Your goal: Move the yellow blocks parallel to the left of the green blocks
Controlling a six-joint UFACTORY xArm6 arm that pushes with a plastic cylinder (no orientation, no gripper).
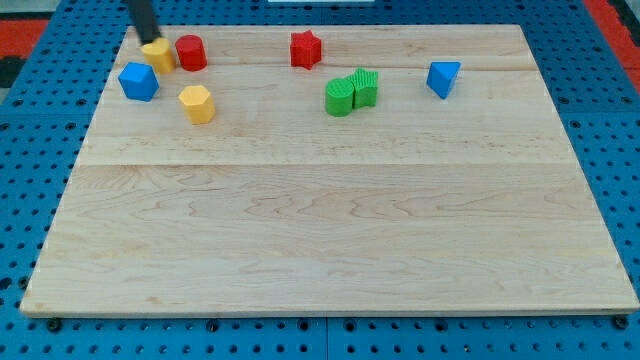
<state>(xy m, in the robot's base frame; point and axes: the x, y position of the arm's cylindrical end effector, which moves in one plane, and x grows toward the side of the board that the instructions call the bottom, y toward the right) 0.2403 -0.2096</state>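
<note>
My tip (148, 40) touches the top of a yellow block (158, 55) at the view's top left. A second yellow block, a hexagon (198, 103), lies a little below and to the right of it. Two green blocks, a rounded one (340, 97) and a star-shaped one (365, 86), sit touching each other right of the board's centre, near the top. The yellow blocks lie far to the left of the green ones.
A red cylinder (191, 52) sits right beside the top yellow block. A blue cube (138, 81) lies just below that yellow block. A red star (305, 48) is near the top centre. A blue triangle (443, 77) lies right of the greens.
</note>
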